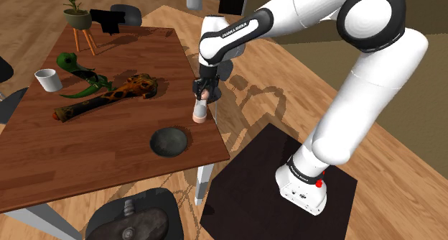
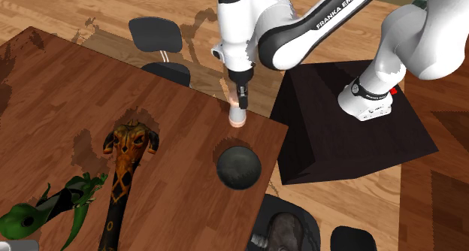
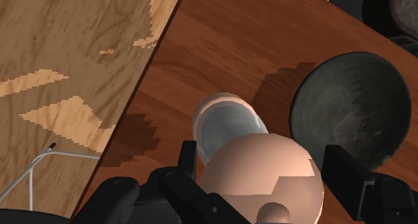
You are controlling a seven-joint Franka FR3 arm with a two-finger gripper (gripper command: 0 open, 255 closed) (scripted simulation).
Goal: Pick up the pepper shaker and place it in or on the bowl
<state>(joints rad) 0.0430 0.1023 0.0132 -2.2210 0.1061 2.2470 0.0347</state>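
Note:
The pepper shaker [image 1: 200, 113] [image 2: 237, 117] [image 3: 258, 169] is a pale pink, rounded bottle with a light base. It stands upright near the corner of the brown wooden table [image 1: 108, 152] [image 2: 173, 137]. My gripper [image 1: 204, 95] [image 2: 242, 99] [image 3: 264, 163] comes down from above, and its black fingers [image 3: 187, 163] clasp the shaker's upper part. Whether the base touches the tabletop I cannot tell. The dark round bowl [image 1: 169, 141] [image 2: 239, 167] [image 3: 352, 115] sits a short way off on the same table, nearer its front edge.
A long dark-orange carved figure [image 1: 108, 98] [image 2: 124, 167], a green figure [image 1: 82, 75] [image 2: 45, 212], a white cup [image 1: 47, 79] and a potted plant [image 1: 77, 16] lie farther along the table. Dark chairs [image 1: 133, 213] [image 2: 154, 35] stand around it. The black stand [image 1: 251, 181] is beside the table corner.

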